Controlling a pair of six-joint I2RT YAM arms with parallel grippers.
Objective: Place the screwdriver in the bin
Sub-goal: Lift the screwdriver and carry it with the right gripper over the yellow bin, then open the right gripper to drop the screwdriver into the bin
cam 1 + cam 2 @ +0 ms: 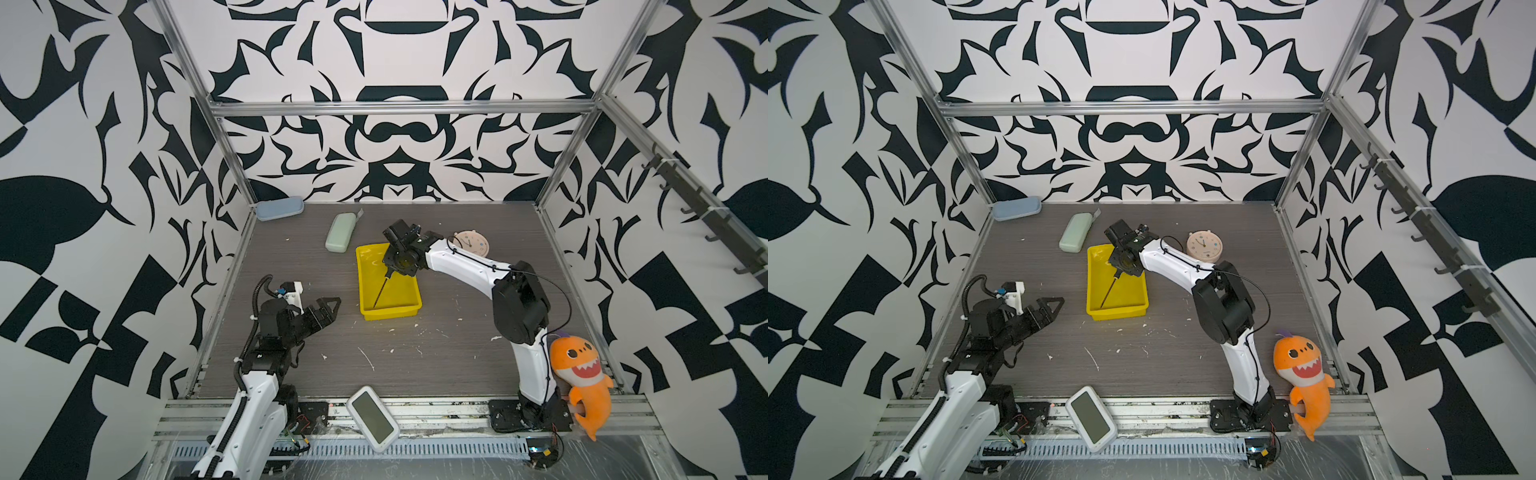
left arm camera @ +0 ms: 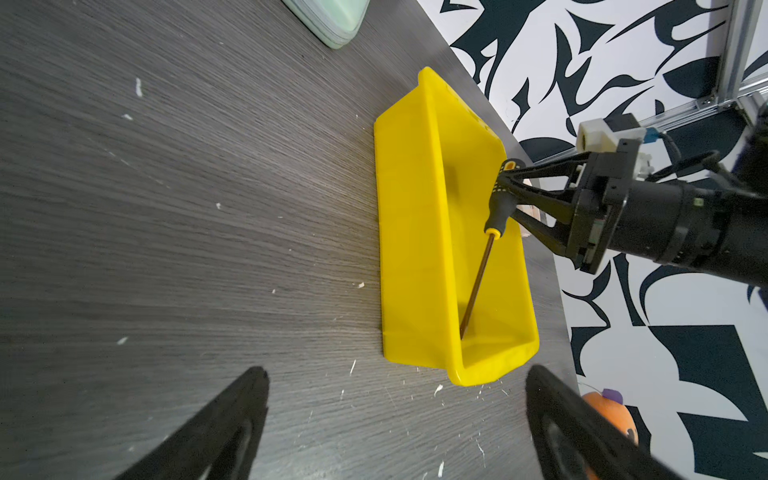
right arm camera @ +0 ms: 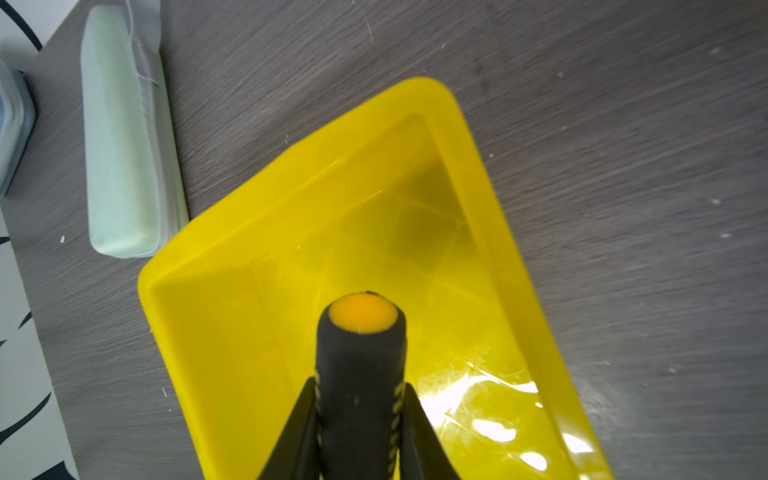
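The screwdriver [image 2: 500, 199] has a black handle with yellow marks and a thin dark shaft [image 1: 381, 292]. My right gripper [image 2: 506, 179] is shut on that handle. It hangs tilted over the yellow bin [image 1: 391, 312], with its tip low inside the bin's near left corner. The right wrist view looks along the handle [image 3: 360, 353] into the bin [image 3: 291, 183], with a finger on each side. In both top views my left gripper [image 1: 330, 306] stands open and holds nothing, left of the bin and apart from it. In the left wrist view its fingertips [image 2: 257, 374] frame the bin's [image 2: 409, 249] near end.
A pale green case [image 1: 340, 232] lies just beyond the bin's far left corner. A blue case [image 1: 278, 208] sits at the back left wall. A round clock [image 1: 471, 243] stands behind the right arm. An orange shark plush [image 1: 579, 374] and a white screen device [image 1: 372, 417] lie at the front.
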